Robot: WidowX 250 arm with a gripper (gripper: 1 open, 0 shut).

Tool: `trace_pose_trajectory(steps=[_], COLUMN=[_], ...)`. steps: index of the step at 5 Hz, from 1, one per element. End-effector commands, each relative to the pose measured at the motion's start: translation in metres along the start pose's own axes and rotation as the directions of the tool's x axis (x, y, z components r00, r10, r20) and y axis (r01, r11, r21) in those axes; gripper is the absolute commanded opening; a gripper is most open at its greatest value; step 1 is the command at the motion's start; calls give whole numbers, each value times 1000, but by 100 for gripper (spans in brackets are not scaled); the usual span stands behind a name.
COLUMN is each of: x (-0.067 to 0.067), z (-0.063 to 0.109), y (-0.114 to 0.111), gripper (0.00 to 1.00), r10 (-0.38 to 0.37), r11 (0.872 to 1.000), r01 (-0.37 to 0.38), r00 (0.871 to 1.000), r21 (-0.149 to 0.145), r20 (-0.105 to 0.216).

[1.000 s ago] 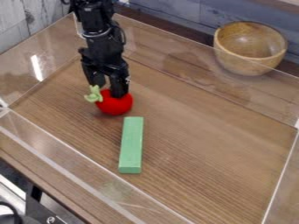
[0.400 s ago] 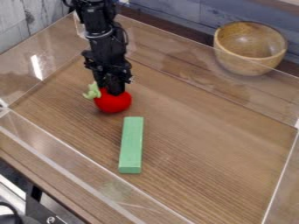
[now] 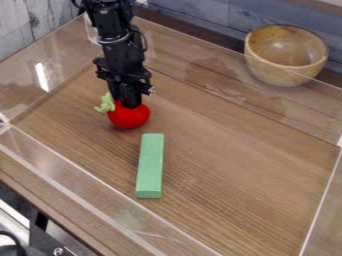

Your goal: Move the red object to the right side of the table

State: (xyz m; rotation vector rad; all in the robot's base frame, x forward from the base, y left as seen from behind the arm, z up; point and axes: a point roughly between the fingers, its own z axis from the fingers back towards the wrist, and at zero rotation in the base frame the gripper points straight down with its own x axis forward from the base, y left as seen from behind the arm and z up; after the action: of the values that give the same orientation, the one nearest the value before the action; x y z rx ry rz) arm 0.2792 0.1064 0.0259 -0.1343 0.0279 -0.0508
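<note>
Overhead-oblique view of the work surface. The table (image 3: pixel 254 130) is a brown wood-grain top enclosed by low clear acrylic walls that catch pale reflections; beyond the far wall runs a dark blue-grey background. The red object (image 3: pixel 128 116) — a small round toy fruit with a green leafy stem pointing left — sits in the left half of the table. The gripper (image 3: pixel 130 101) points straight down with its black fingers drawn narrow onto the fruit's top. A flat green block (image 3: pixel 151 165) lies just in front — apart from the fruit. A round wooden bowl (image 3: pixel 285 54) stands at the far right corner.
</note>
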Motion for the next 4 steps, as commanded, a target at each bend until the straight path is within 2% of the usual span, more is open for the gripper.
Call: trace_pose_trajectory(steps=[1,4], x=[3,6], z=[0,-2], y=[-8,-28], gripper=[0,0], r10=[-6,-32], r11=[1000,999], r01=[6,31], r00=[1000,999], r21=[-6,-34], r20=[0,-18])
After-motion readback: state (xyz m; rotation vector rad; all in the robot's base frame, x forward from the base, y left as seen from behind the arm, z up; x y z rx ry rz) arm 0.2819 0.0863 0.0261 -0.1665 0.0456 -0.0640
